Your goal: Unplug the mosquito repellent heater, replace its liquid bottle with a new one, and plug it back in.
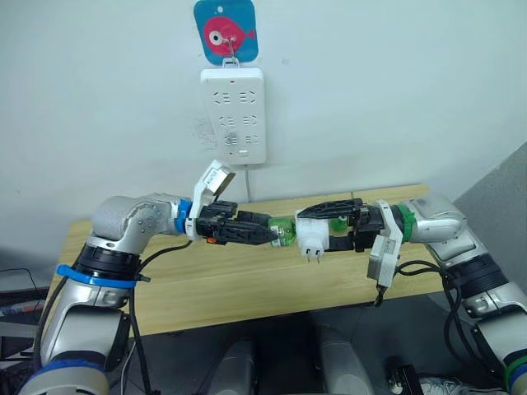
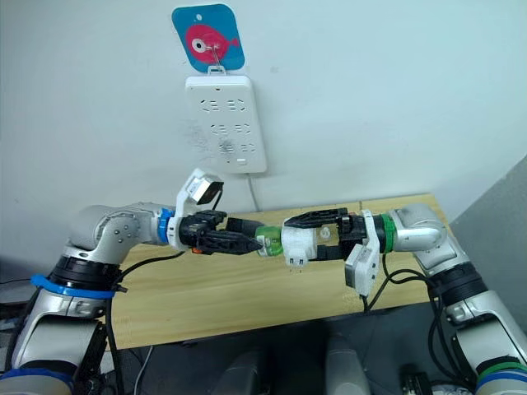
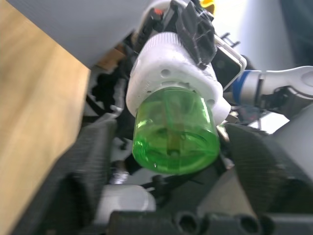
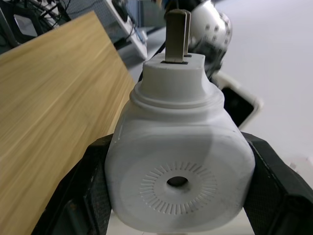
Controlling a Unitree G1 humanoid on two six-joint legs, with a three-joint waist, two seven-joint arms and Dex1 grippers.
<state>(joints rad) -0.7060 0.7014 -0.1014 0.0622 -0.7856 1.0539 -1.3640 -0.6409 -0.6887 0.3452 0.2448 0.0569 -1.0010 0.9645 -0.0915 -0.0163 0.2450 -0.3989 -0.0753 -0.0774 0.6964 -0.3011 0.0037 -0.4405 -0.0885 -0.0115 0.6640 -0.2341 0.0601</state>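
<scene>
Right gripper [image 1: 333,225] clamps the small white round plastic mosquito repellent heater [image 1: 314,234] in mid-air, prongs down, presenting its green translucent liquid bottle [image 1: 282,231] to the left gripper [image 1: 265,230], whose fingers are opening around it, letting it go. Below both lies a pale wooden table [image 1: 239,288]; behind them a white multi-socket strip [image 1: 233,115] hangs on the wall.

No lettering, brand or number could be read anywhere. The one sign was a pink fish with a white eye, drawn on a blue tag [image 1: 225,31] that hung on the wall above the white socket strip [image 1: 233,115]. The strip's face showed only socket slots, and the heater [image 4: 180,166] bore no legible print.
</scene>
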